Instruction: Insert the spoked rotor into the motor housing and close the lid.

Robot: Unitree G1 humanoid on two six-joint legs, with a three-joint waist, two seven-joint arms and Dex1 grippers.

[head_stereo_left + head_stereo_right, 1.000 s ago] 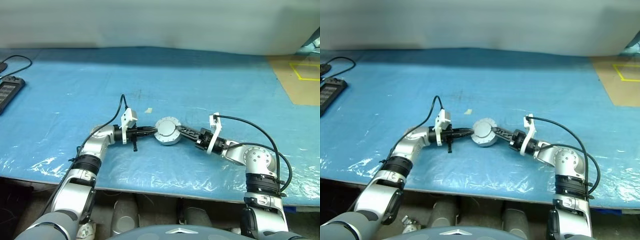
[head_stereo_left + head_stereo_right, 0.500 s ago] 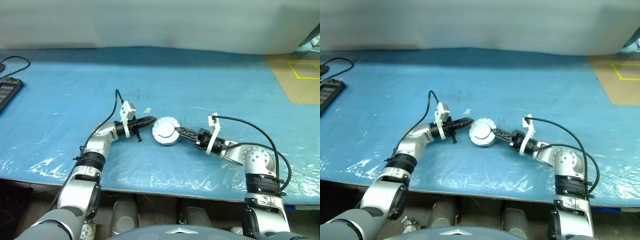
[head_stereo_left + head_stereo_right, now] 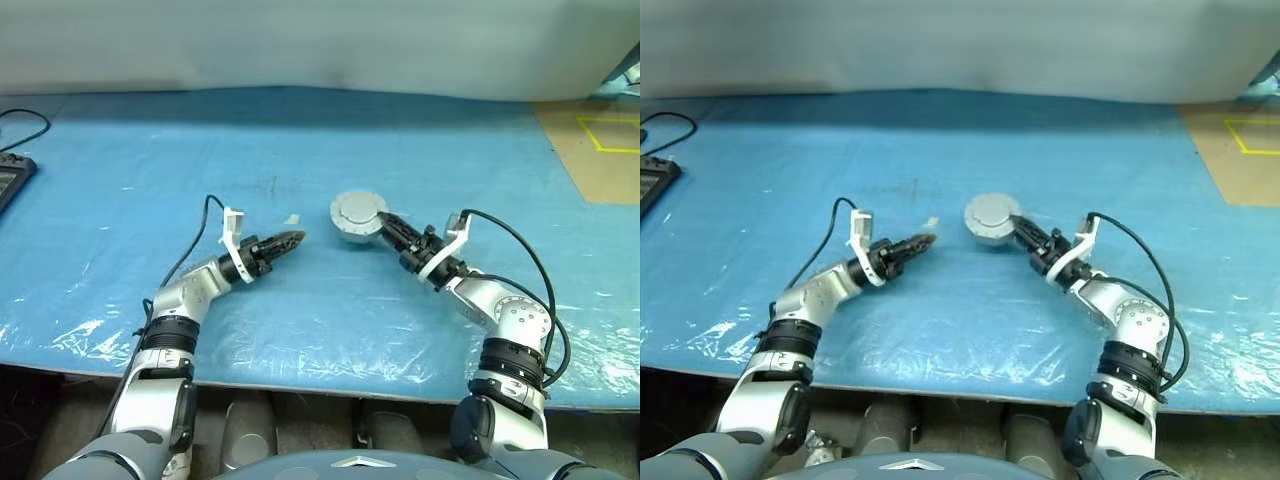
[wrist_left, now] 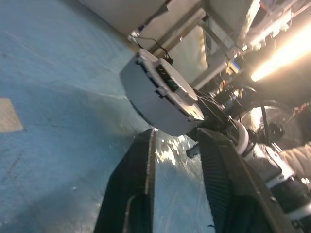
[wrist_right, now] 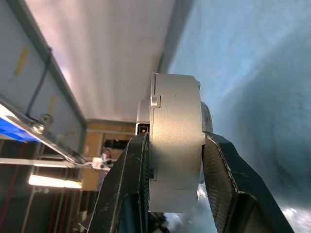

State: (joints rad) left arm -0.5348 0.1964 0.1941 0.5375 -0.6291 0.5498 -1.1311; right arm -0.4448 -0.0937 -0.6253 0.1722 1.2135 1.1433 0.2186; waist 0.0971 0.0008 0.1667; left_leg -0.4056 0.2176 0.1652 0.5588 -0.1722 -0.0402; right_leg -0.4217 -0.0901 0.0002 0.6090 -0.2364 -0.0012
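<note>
My right gripper (image 3: 384, 222) is shut on the motor housing (image 3: 357, 214), a closed grey puck held tilted a little above the blue sheet at the table's middle. In the right wrist view the two fingers clamp the housing (image 5: 176, 145) across its flat faces. The lid (image 5: 144, 121) lies flat against one face of it. The spoked rotor is hidden. My left gripper (image 3: 288, 240) stands open to the left of the housing, apart from it, with nothing between its fingers (image 4: 138, 179). Past those fingers I see the housing (image 4: 155, 102).
A small tan scrap (image 3: 292, 219) lies on the blue sheet (image 3: 330, 140) just beyond the left fingertips. A dark device (image 3: 10, 172) with a cable sits at the far left edge. A brown area with yellow tape (image 3: 605, 150) lies at the far right.
My left gripper has opened. My right gripper has carried the housing up, farther away and to the right.
</note>
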